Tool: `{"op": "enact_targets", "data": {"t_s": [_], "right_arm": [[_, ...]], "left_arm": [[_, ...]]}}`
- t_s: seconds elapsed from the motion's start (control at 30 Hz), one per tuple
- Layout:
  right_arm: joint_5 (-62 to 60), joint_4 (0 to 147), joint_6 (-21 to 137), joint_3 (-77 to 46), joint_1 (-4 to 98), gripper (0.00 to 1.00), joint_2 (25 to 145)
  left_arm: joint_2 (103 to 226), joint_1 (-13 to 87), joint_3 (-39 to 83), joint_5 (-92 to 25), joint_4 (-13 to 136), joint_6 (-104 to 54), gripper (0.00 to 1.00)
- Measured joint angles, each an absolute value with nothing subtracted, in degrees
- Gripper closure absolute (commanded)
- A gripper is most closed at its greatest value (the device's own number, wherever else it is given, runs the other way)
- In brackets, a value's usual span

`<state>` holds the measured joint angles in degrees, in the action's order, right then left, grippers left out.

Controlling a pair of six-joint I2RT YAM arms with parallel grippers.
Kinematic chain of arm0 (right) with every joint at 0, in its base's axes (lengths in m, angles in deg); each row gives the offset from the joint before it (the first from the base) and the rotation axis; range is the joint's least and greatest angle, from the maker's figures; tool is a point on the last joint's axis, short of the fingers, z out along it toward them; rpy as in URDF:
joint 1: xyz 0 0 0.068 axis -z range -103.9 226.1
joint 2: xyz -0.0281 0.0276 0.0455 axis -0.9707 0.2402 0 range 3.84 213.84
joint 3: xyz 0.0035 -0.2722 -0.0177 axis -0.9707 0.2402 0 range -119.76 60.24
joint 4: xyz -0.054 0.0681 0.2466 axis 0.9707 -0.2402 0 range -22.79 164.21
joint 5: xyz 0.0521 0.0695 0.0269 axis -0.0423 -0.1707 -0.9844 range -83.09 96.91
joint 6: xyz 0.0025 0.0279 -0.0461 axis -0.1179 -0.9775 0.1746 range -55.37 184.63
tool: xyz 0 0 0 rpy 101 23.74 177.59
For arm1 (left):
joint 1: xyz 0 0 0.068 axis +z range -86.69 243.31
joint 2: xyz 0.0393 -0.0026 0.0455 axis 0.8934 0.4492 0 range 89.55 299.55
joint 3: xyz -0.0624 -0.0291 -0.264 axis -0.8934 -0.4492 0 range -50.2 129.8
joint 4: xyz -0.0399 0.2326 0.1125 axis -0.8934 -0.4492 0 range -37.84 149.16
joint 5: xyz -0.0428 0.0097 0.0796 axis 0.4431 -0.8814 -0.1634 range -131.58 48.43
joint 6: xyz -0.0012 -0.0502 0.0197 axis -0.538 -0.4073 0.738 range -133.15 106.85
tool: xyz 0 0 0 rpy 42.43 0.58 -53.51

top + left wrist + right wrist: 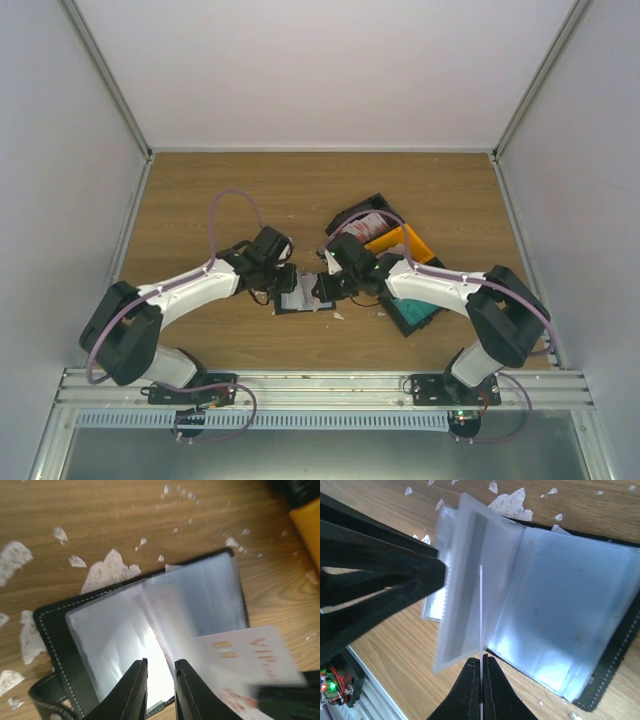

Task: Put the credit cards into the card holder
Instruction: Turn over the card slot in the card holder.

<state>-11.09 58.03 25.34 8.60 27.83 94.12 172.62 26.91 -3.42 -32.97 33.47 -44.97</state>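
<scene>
The card holder (pixel 298 303) lies open on the wooden table, black cover (pixel 55 630) down and pale blue-grey pockets (pixel 570 605) up. One pocket leaf (pixel 465 580) stands raised. My right gripper (pixel 481 659) is shut on a white and pink credit card (pixel 245 655), which is edge-on (pixel 481 605) right beside that leaf, at the holder's fold. My left gripper (pixel 161 662) hovers over the left pockets, its jaws a narrow gap apart with nothing seen between them. Its black fingers (pixel 420 575) reach the raised leaf's edge. In the top view both grippers (pixel 290 283) (pixel 322 290) meet over the holder.
Small white torn scraps (pixel 107 570) dot the wood around the holder. Behind my right arm lie a black tray (pixel 360 215) and an orange tray (pixel 402 243), and under it a black tray with teal inside (pixel 415 315). A metal rail (pixel 320 385) runs along the near edge.
</scene>
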Motion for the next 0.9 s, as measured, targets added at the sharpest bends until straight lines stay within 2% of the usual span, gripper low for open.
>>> {"op": "enact_targets", "data": {"t_s": [0.23,0.37,0.5,0.7,0.77,0.9], "right_arm": [[-13.34,60.82,25.3,8.4,27.46,1.0,98.21],[-13.84,61.44,25.28,8.38,27.46,1.0,98.84],[-12.16,60.37,25.23,7.84,27.46,1.0,98.49],[-3.85,55.89,24.75,7.55,27.52,1.0,89.95],[-2.08,55.67,24.27,7.62,27.57,1.0,86.56],[-2.1,58.66,23.35,9.85,27.59,1.0,80.44]], "left_arm": [[163.18,26.91,-3.42,-35.53,33.33,-45.62,0.65],[161.69,26.91,-3.42,-35.6,33.38,-45.67,0.59],[161.67,26.91,-3.86,-34.83,33.44,-45.69,0.49],[159.42,26.91,-6.06,-32.56,34.19,-45.95,0.36],[157.86,26.91,-6.74,-31.31,34.69,-46.21,0.27],[153.19,26.97,-8.16,-28.12,36.81,-47.33,0.17]]}}
